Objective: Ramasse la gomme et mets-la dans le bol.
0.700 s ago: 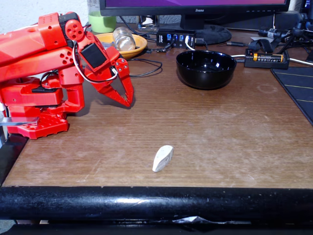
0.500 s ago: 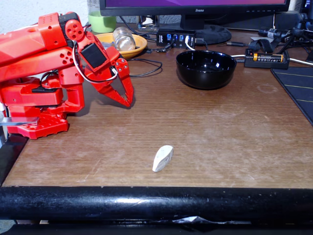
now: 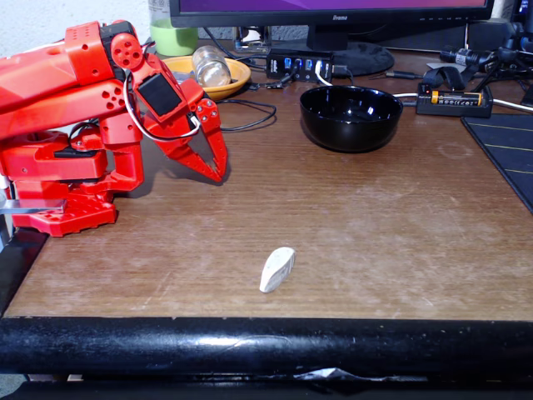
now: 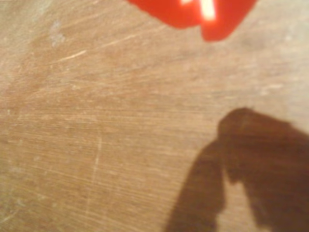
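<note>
The eraser (image 3: 276,269), small and off-white, lies on the brown table near its front edge in the fixed view. The glossy black bowl (image 3: 351,117) stands at the back, right of centre, with nothing inside it. My red gripper (image 3: 218,172) hangs at the left with its tips pointing down just above the table, its jaws shut and holding nothing. It is well back and to the left of the eraser. In the wrist view the red fingertips (image 4: 193,17) show at the top edge over bare wood, with their shadow at the lower right.
An orange-yellow dish (image 3: 212,73) with a clear bulb stands behind the gripper, beside a green cup (image 3: 173,37). A monitor base, USB hub (image 3: 300,64), cables and a battery holder (image 3: 454,100) line the back. A dark mat (image 3: 508,142) lies right; a black padded rim (image 3: 266,346) runs along the front.
</note>
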Robot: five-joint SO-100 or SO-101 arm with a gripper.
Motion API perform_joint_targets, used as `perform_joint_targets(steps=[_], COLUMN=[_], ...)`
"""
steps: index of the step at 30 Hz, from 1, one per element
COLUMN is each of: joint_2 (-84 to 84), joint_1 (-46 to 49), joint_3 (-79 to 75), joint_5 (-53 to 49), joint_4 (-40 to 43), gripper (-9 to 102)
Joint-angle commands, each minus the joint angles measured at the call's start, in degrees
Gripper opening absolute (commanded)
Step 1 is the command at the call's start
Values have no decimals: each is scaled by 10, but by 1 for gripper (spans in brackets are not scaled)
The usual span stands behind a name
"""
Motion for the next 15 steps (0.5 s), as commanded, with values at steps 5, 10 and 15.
perform_joint_targets(steps=[5,10,15], joint_2=[-47,-296,-385], joint_1=[12,29,67], joint_3=[-39,-134,-219], joint_5=[-10,-25,-92], joint_4=[-33,-142,-146], gripper=[-6,-6,-6])
